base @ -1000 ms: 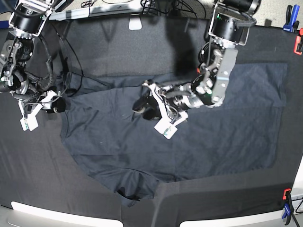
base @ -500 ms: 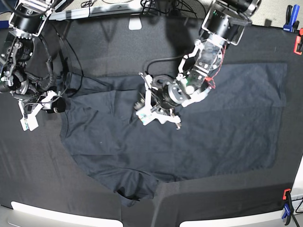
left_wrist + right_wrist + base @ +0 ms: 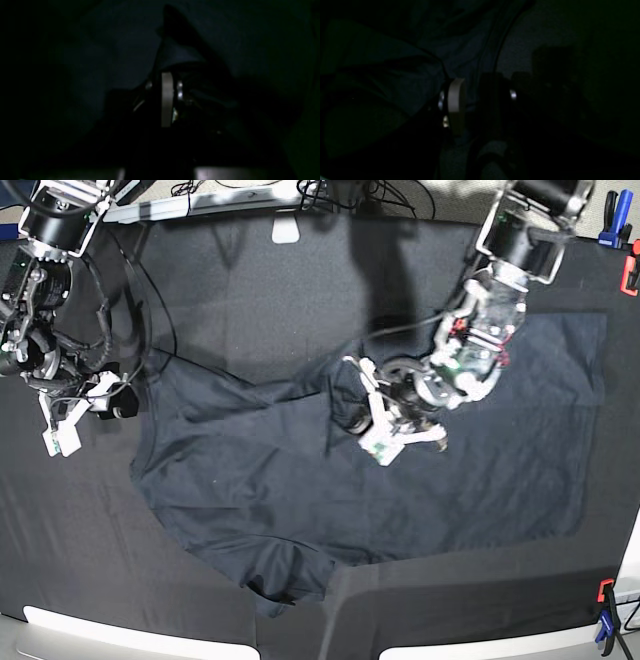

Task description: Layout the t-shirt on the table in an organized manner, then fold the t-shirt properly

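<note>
The dark slate-blue cotton t-shirt lay rumpled on the black-clothed surface. The left gripper pinched its upper edge; that thin pinch could slip. The right gripper's jaws stood apart beside its collar.

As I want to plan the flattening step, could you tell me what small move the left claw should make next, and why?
Probably draw the left claw gently toward the far edge of the table. It appears pinched on the upper edge of the t-shirt, which sags inward there with creases fanning out, while the hem side lies flat.
</note>
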